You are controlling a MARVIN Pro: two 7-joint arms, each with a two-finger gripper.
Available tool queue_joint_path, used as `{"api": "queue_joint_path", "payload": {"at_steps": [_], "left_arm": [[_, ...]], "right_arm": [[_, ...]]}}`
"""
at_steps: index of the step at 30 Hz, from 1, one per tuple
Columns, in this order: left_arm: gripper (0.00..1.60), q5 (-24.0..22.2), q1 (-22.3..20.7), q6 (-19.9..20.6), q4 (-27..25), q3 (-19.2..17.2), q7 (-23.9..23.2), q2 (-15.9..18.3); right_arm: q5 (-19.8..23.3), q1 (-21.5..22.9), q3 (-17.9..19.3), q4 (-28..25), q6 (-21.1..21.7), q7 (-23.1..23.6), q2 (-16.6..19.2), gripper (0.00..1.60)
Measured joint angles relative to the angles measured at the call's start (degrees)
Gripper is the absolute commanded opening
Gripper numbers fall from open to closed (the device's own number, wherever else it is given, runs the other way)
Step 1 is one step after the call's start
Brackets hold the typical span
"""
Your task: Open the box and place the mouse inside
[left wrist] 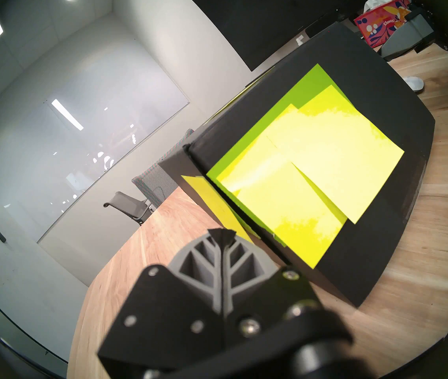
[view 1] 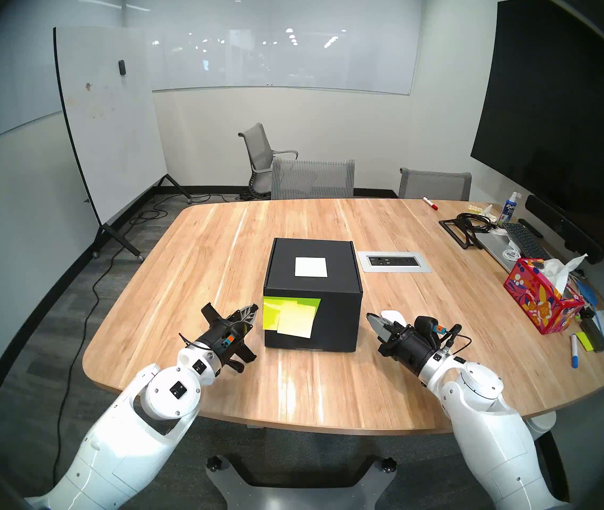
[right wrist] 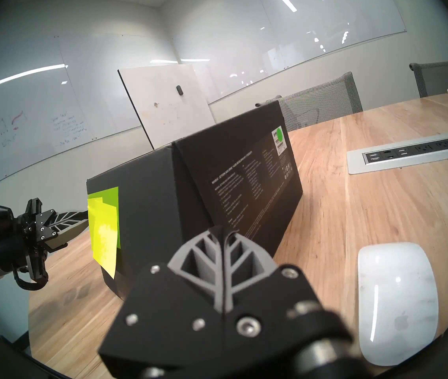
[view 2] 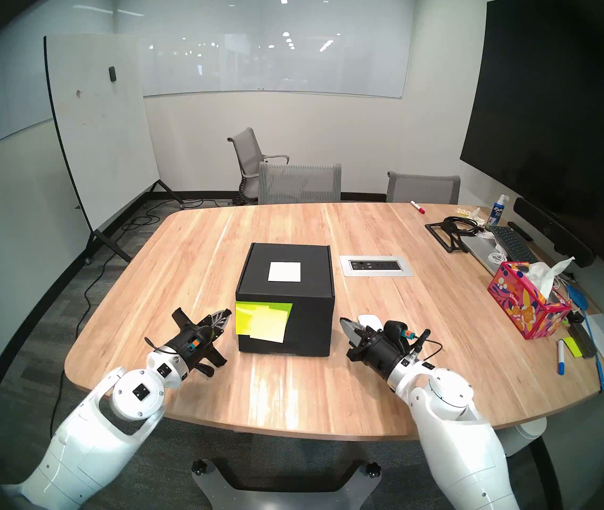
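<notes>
Box (view 1: 313, 295) sits closed mid-table (view 1: 219, 248), lid down, sticky notes (view 1: 291, 316) on its front. Mouse (right wrist: 397, 299) lies on the table just right of the box. Left gripper (view 1: 252, 311) and right gripper (view 1: 370, 319) flank the box, jaws pressed together, empty (likely staged for lid-opening).

Both head views look down from above the near edge of the worktop (view 1: 219, 248), sharing nearly everything. Each wrist view sits low and close, tilted, facing the box (left wrist: 381, 77) from opposite front corners, sharing its front face.
</notes>
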Motion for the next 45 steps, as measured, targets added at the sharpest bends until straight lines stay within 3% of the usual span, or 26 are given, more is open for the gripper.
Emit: {"api": "queue_joint_path", "payload": {"at_steps": [45], "left_arm": [[0.00, 0.0, 0.0, 0.0, 0.0, 0.0, 0.0, 0.0]], "right_arm": [[-0.1, 0.0, 0.2, 0.0, 0.1, 0.2, -0.3, 0.00]]}}
